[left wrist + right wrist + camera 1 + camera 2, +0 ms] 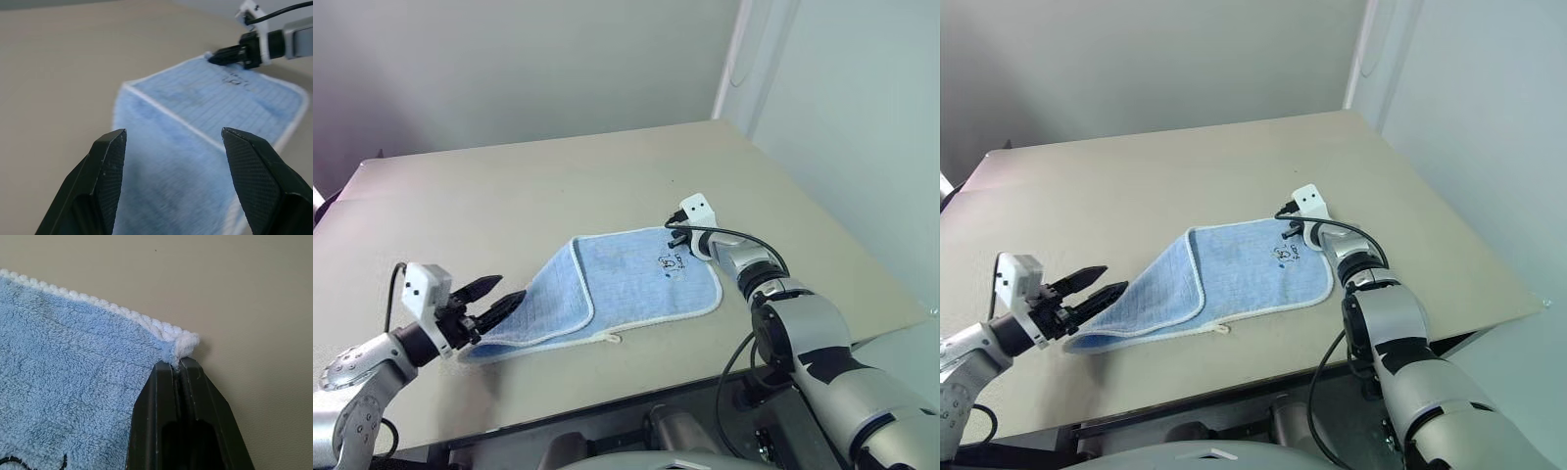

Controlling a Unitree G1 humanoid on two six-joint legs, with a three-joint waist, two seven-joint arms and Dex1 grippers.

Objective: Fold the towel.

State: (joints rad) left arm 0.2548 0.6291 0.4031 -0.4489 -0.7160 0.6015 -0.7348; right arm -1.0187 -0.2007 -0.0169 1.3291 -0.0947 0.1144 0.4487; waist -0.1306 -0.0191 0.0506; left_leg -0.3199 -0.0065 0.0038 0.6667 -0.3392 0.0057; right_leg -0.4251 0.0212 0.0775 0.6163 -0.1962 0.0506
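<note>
The towel (pixel 626 284) lies near the middle of the table (pixel 558 186), partly folded: its left portion is doubled over and rises toward the left gripper (pixel 489 299), while the right portion rests flat with the dark emblem (pixel 671 261) facing up. A small white loop (pixel 610 339) protrudes from the near hem at about 6 o'clock of the cloth.

The right gripper (pixel 180 363) is clenched on the far right corner of the towel — the wrist view shows the white edging pinched between closed jaws. This grip appears intended to anchor or lift that corner for the next fold.

The left gripper sits at about 8 o'clock of the towel with its jaws spread apart and nothing between the fingers (pixel 105 181). The raised edge of the cloth lies against or just under its fingertips; whether it touches cannot be determined. It is probably positioned to take the left edge.

The table is a plain beige surface — matte and unmarked. Pale walls (pixel 509 69) stand behind it, meeting at a corner at about 1 o'clock.
</note>
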